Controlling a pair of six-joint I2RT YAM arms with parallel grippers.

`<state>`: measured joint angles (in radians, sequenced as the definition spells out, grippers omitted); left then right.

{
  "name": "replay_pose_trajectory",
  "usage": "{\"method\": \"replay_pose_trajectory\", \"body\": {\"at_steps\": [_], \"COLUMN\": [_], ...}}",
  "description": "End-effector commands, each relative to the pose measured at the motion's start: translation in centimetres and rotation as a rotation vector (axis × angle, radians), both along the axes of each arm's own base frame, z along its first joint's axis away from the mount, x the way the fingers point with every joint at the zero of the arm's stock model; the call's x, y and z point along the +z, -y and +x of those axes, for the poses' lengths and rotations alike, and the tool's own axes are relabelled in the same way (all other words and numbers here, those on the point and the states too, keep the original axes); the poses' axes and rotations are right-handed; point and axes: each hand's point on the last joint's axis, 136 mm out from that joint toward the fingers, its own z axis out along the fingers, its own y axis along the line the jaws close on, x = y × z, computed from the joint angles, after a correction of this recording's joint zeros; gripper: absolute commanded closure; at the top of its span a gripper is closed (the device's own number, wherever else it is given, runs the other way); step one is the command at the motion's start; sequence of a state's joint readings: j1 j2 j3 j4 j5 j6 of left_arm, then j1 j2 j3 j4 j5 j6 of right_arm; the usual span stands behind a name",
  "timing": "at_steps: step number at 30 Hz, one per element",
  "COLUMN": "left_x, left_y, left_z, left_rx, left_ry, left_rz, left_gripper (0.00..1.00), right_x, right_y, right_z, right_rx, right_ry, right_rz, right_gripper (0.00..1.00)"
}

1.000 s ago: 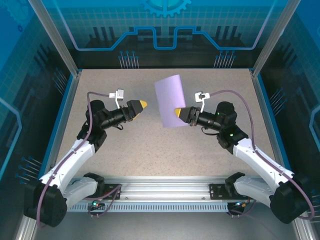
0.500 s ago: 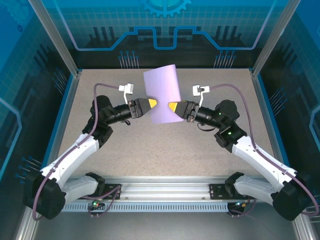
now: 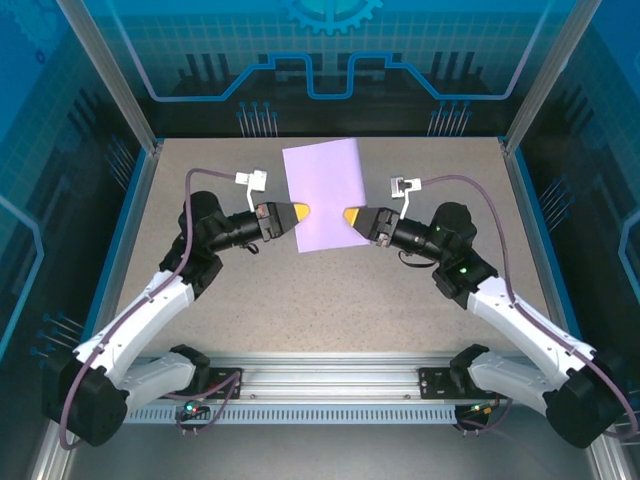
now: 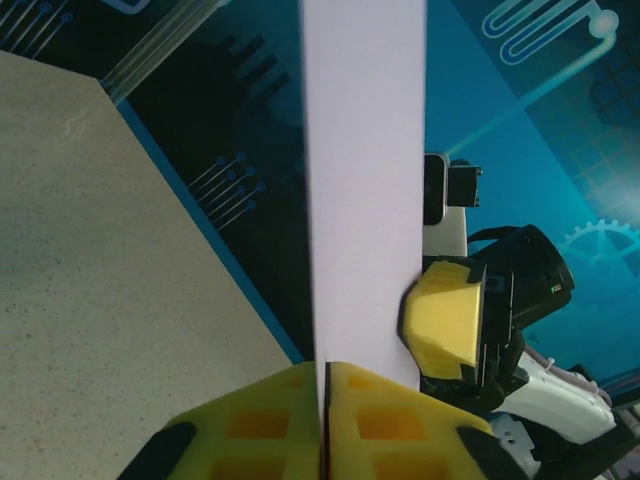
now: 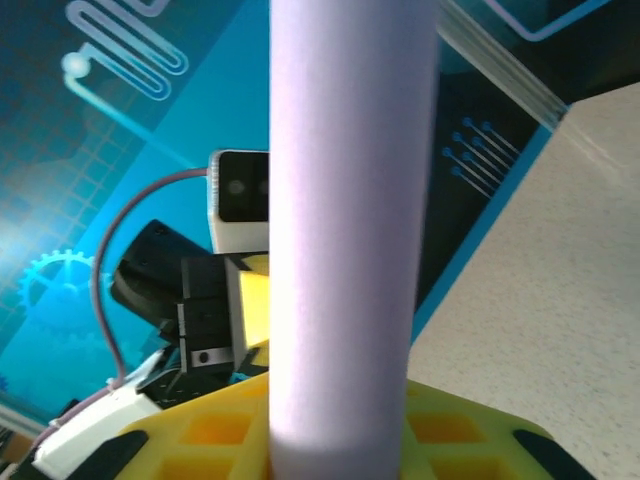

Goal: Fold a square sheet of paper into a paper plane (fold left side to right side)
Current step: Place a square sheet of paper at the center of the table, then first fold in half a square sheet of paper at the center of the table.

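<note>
Paper is the only thing to be handled here. The square sheet of paper (image 3: 323,192) hangs in the air at the upper middle of the top view, above the far part of the table (image 3: 330,300) and resting on nothing. It is unfolded, with no crease to be seen. In the right wrist view it shows as a rounded band, so it seems to bow a little.

The left gripper (image 3: 300,212) reaches in from the left of the frame to the sheet's lower left edge. The right gripper (image 3: 350,217) reaches in from the right to the lower right edge. In the left wrist view the two yellow fingers (image 4: 260,430) are pressed together at the bottom of the frame, and the sheet's edge runs into the seam between them, so they are pinching the paper. In the right wrist view the paper rises from between that gripper's fingers, but whether they press on it or stand slightly off cannot be told.

The sheet is likely very light, thin and limp. It would probably sag or flutter when held by one edge, keep any stray crease, and tear at a pinch if the arms pull apart. A shallow bite at an edge or corner suits it best. For the left-to-right fold, the left edge is probably the place to take hold, once the sheet lies flat on the table.
</note>
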<state>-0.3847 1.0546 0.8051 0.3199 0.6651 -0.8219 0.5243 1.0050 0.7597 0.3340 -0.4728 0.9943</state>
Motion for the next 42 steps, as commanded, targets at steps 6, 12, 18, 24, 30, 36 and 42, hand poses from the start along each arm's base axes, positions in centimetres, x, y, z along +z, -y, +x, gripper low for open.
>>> {"method": "replay_pose_trajectory", "body": {"at_steps": [6,12,18,24,30,36,42], "left_x": [-9.0,-15.4,-21.0,-24.5,-26.0,-26.1,-25.9], "left_y": [-0.8,-0.9,-0.6,-1.3,-1.8,-2.0,-1.8], "left_z": [0.7,1.6,2.4,2.9,2.9,2.7,2.5], "left_rx": [0.061,0.070,0.048,0.066,0.074,0.064,0.049], "left_ry": [-0.235,-0.380,-0.494,-0.573,-0.616,-0.612,-0.611], "left_rz": [0.220,0.319,0.413,0.511,0.571,0.603,0.600], "left_gripper": [0.98,0.98,0.98,0.98,0.98,0.97,0.97], "right_x": [-8.3,-13.8,-18.1,-20.7,-22.9,-25.7,-28.9], "right_y": [6.0,9.3,9.9,8.9,5.9,3.2,1.9], "right_z": [0.3,-0.3,-0.7,-0.4,0.6,2.8,4.3], "right_rx": [-0.211,-0.266,-0.253,-0.233,-0.160,-0.145,-0.145], "right_ry": [-0.134,-0.250,-0.345,-0.423,-0.469,-0.530,-0.598], "right_rz": [-0.386,-0.667,-0.752,-0.718,-0.680,-0.669,-0.707], "right_gripper": [0.41,0.30,0.28,0.33,0.58,0.75,0.82]}}
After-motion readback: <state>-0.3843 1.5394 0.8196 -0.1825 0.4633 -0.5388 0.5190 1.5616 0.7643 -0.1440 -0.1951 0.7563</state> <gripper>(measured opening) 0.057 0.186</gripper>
